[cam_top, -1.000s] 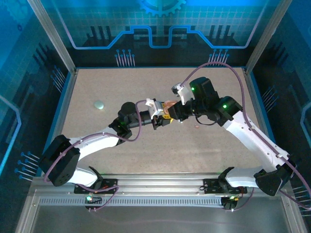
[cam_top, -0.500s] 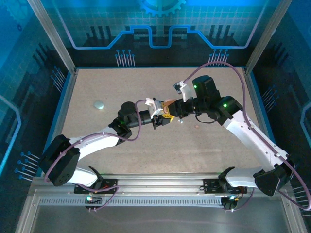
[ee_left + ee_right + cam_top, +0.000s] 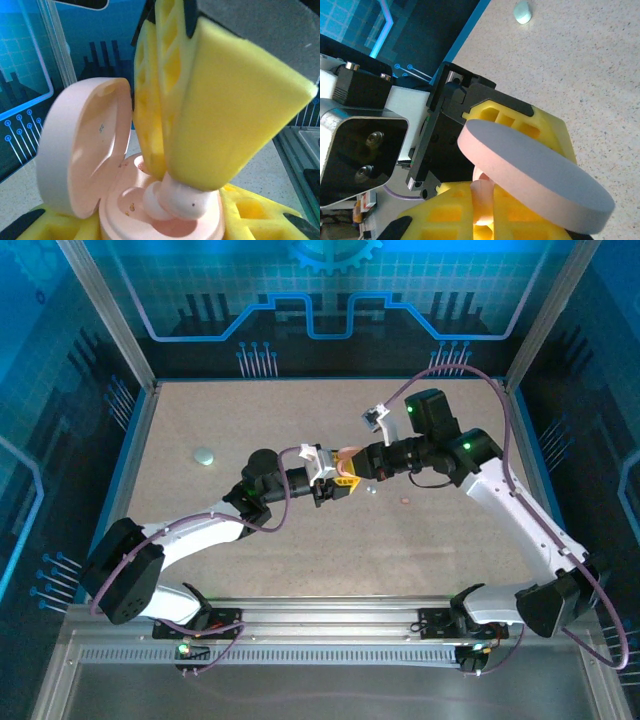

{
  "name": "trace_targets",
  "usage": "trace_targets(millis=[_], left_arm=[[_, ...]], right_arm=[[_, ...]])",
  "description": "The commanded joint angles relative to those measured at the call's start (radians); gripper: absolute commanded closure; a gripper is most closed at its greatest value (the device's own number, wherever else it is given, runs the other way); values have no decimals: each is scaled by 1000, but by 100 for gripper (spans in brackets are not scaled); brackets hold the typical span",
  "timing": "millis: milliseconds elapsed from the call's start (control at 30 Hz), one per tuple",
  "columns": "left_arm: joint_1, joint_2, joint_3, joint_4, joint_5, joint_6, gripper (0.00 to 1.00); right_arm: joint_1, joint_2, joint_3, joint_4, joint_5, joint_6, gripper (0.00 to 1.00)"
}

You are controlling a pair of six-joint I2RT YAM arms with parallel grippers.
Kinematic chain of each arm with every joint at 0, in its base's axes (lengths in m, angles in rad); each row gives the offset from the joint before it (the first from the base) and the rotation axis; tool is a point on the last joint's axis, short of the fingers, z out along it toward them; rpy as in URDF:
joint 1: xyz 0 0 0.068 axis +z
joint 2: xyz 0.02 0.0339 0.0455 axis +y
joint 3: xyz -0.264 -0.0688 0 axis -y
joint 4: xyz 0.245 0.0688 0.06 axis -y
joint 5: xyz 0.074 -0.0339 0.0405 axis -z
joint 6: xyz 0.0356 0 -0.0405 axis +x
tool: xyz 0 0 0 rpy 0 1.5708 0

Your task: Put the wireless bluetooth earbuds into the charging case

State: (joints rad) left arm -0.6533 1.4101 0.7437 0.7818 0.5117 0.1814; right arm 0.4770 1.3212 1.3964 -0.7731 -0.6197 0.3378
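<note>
My left pincer [image 3: 338, 483] is clamped on a pale pink, oval plastic charging case [image 3: 122, 197]. My yellow foam-padded fingers [image 3: 245, 210] press its base from both sides and hold it up off the speckled beige worktop [image 3: 300, 540]. The rounded lid [image 3: 75, 160] stands swung open on the side away from my bases, with its smooth hollow inside facing the wells.

My right pincer [image 3: 358, 472] meets the left one tip to tip, close above the case. It is pressed together on a small, glossy, whitish-pink earbud [image 3: 177, 200], which is pinched at the very ends of its two yellow wedge-shaped pads [image 3: 225, 110]. The earbud hangs directly under those pads, and its rounded lower end is at the mouth of a round well in the case's pink deck. I cannot tell whether it is fully seated. A second, empty well with tiny metal contacts lies just beside it, towards the lid.

On the worktop just beside my right pincer, on the side nearer my bases, lie two tiny loose pieces. One is a whitish bead [image 3: 371, 491] almost under the fingertips. The other is a pinkish bead [image 3: 405, 499] a little further out, below the right wrist.

Well apart from both pincers, out beyond my left elbow, a pale mint oval pebble-shaped case [image 3: 204, 454] rests flat and closed on the worktop.
</note>
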Motion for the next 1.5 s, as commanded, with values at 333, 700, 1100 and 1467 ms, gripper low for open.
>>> trace_targets(millis=[333,700,1100,1467], left_arm=[[3,-23,9,91,15,-61,69],[3,-3,6,114,-9,-95,69],[3,1,16,93,-61,-106,69],[2,-7,22,77,-56,-99,69]], right_arm=[[-5,7,41,-34,68,56,71],[-5,-67,30,5,80,65,61],[22,-121,-23,58,23,73,82],[91,-52,4,63,84,78,88]])
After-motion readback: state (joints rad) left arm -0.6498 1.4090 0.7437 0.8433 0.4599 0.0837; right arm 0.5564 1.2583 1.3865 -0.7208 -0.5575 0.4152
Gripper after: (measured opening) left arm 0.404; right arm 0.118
